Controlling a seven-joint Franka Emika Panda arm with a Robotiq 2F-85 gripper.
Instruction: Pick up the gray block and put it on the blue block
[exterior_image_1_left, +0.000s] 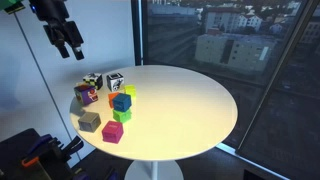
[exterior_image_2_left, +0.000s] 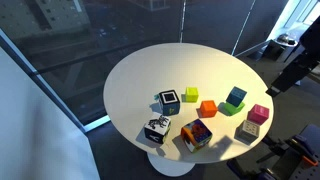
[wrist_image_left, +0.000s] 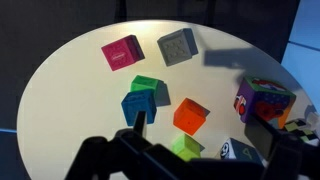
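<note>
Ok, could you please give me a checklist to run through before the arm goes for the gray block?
1. Gripper open and empty: ok.
2. Gripper over the gray block: not ok, it hangs high and aside.
3. Gray block top bare: ok.
4. Gap between gray block and pink block: ok.
5. Blue block top bare: ok.
6. Blue block clear of green block: cannot tell, they sit close.

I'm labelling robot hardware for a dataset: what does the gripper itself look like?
The gripper is black all over, with a blocky body that ends in two short dark fingers. In the wrist view it shows only as a dark silhouette along the bottom edge. No markings, coloured parts or cables can be made out at this size.
</note>
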